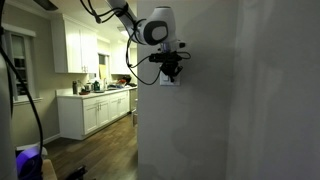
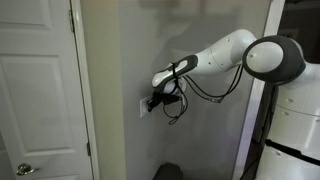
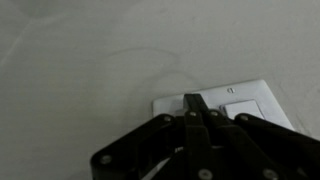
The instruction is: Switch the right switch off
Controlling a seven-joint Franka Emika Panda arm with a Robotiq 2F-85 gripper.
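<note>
On the grey wall [image 2: 120, 60], the white double plate [image 3: 262, 92] sat directly ahead of the gripper [image 3: 190, 101]. Its fingers were pressed together on nothing, tips at the plate's face. The right switch [image 3: 243, 108], a tall upright paddle, apparently lay just behind the tips in the wrist view. Contact was unclear.

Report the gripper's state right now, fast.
Gripper: closed, fingertips together, holding nothing, tip at the wall plate.
</note>
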